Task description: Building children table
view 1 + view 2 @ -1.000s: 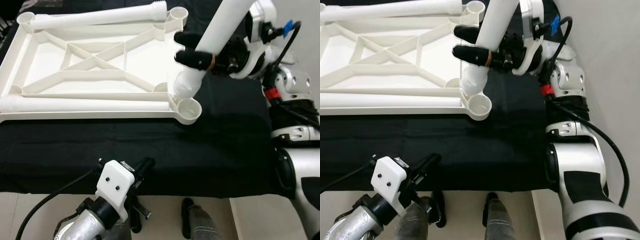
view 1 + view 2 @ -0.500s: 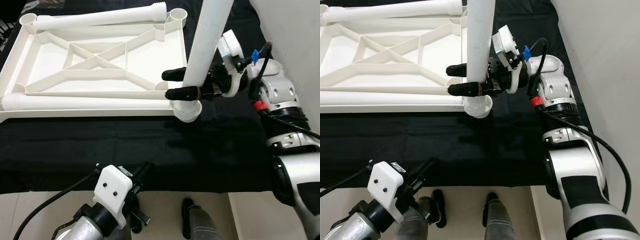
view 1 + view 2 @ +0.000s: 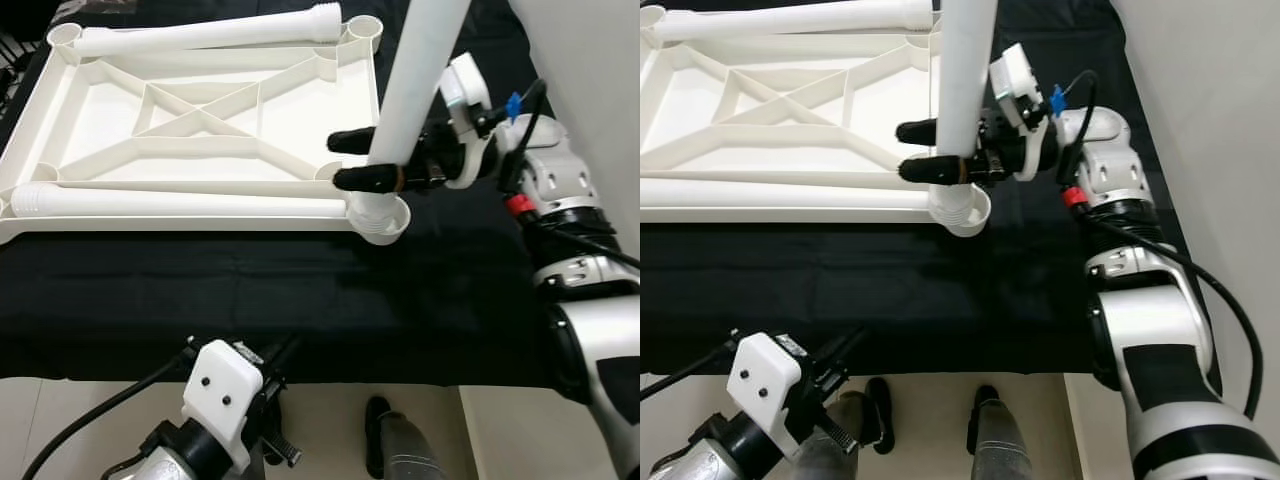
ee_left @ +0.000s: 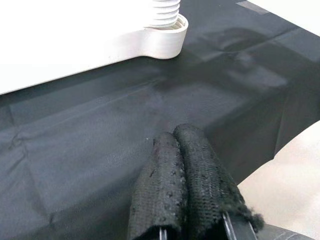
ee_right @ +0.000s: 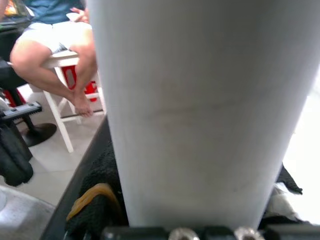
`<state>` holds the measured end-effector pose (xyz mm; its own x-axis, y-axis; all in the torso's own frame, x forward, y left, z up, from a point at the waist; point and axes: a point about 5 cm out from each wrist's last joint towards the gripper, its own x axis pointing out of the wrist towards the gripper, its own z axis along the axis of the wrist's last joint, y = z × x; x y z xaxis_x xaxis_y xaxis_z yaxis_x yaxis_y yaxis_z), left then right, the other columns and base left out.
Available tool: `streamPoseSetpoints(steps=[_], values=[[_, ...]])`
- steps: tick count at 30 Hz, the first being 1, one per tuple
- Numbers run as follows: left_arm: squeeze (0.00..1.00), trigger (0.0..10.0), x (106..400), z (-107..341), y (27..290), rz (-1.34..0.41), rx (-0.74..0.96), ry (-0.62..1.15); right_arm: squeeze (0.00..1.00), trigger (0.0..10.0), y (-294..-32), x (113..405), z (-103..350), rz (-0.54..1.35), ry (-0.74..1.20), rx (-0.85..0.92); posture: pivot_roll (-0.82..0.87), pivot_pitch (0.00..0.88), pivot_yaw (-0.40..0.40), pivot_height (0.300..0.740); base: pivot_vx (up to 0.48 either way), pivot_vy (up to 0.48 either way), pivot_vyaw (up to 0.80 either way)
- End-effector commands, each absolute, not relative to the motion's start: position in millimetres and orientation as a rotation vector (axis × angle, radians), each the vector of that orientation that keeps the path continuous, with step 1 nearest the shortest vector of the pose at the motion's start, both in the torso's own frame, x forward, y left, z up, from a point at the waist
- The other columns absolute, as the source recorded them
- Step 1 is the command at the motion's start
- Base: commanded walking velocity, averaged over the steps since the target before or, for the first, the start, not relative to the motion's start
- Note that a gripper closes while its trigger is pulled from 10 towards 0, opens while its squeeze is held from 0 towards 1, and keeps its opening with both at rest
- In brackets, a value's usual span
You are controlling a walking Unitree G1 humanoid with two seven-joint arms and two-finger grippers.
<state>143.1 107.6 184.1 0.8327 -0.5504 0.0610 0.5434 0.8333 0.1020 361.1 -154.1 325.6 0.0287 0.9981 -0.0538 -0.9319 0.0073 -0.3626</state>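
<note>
- One white tabletop frame (image 3: 200, 120) lies upside down on the black cloth (image 3: 300, 300).
- Three white legs: two lying (image 3: 200, 30) (image 3: 180, 203), one upright (image 3: 415, 70), pinched by the right gripper (image 3: 352, 160).
- Left gripper (image 4: 185, 150): fingers pressed together.

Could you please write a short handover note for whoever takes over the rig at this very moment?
Right gripper: shut on the upright table leg, whose threaded end is at the mouth of the near right corner socket of the upside-down tabletop.
Left gripper: shut, holding nothing, low at the near edge of the black cloth.
Two more legs lie loose on the tabletop: far leg, near leg.
Under way: the first leg is being fitted into its socket.
Left: tighten it, then fit the remaining legs.
</note>
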Motion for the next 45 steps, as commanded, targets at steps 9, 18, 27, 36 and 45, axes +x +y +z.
streamPoseSetpoints(steps=[9,18,27,36,45], values=[[0.0,10.0,139,182,108,-0.596,0.079,-0.051,0.0,10.0,-163,355,328,1.558,-0.252,-0.309,0.12,0.399,0.021,0.74,0.0,0.0,0.0],[0.0,10.0,139,184,109,-0.594,0.084,-0.052,0.0,10.0,-159,350,323,1.606,-0.257,-0.291,0.13,0.401,0.024,0.74,0.0,0.0,0.0],[0.0,10.0,140,185,109,-0.597,0.088,-0.053,0.0,10.0,-154,352,310,1.602,-0.249,-0.311,0.13,0.4,0.032,0.74,0.0,0.0,0.0],[0.0,10.0,140,185,110,-0.595,0.092,-0.051,0.0,10.0,-165,355,311,1.549,-0.259,-0.309,0.14,0.423,0.038,0.74,0.0,0.0,0.0],[0.0,10.0,142,185,114,-0.601,0.093,-0.049,0.0,10.0,-183,349,314,1.518,-0.248,-0.312,0.12,0.424,0.046,0.74,0.0,0.0,0.0]])
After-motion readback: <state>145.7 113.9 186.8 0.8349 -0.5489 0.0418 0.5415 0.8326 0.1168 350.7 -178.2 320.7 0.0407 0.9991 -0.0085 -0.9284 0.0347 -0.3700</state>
